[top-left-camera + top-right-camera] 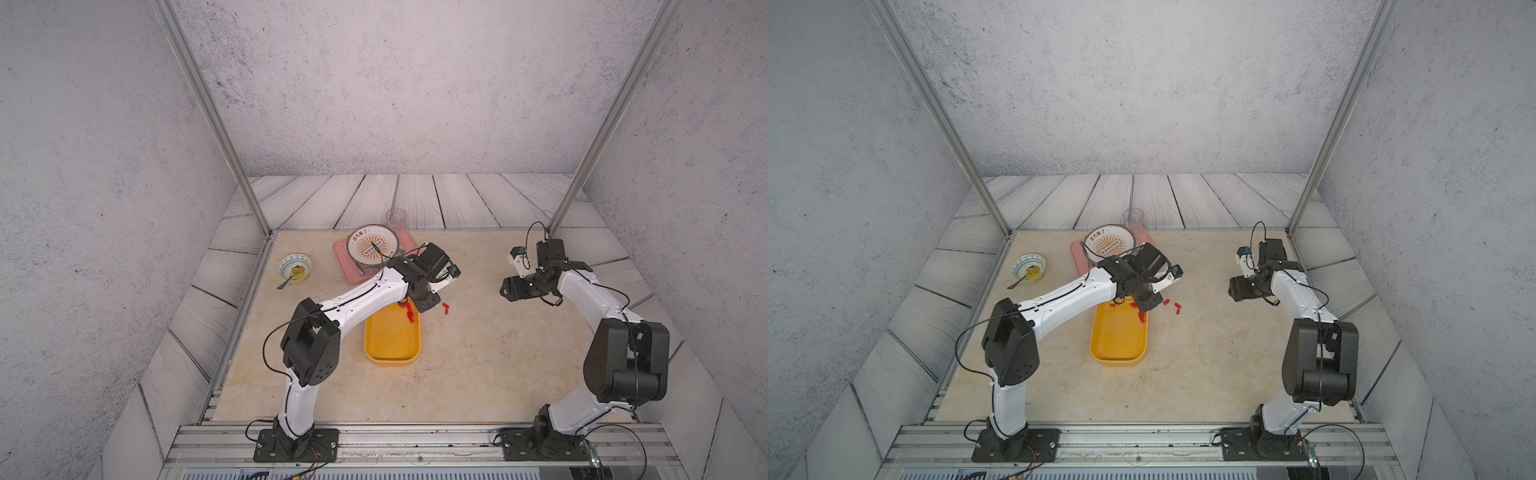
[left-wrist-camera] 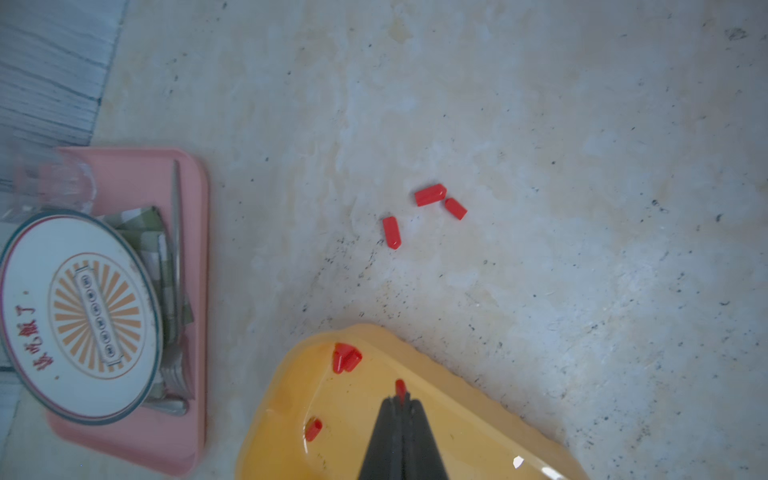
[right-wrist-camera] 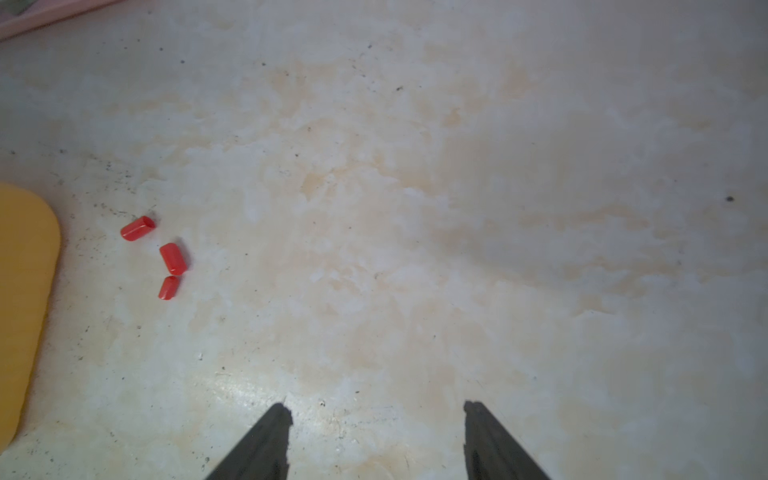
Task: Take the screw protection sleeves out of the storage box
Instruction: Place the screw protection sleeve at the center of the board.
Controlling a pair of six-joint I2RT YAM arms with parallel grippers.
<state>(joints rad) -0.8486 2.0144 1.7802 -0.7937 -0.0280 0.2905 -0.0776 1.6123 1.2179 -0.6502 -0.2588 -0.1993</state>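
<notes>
The yellow storage box [image 1: 392,345] [image 2: 457,419] lies mid-table. My left gripper [image 2: 400,399] hangs over its far end, shut on one red screw protection sleeve [image 2: 400,387] that pokes out past the tips. Two clumps of sleeves [image 2: 345,358] [image 2: 313,429] lie inside the box at that end. Three sleeves [image 2: 430,194] [image 3: 173,258] rest on the table just right of the box, seen in a top view as red specks [image 1: 1177,308]. My right gripper [image 3: 378,409] [image 1: 509,286] stands open over bare table far to the right, with nothing between its fingers.
Behind the box a pink tray [image 1: 345,266] carries a patterned plate [image 1: 372,245], cutlery and a folded cloth, with a clear cup [image 1: 396,218] at its back. A small bowl with a spoon [image 1: 294,268] stands at the left. Metal frame posts rise at the back corners.
</notes>
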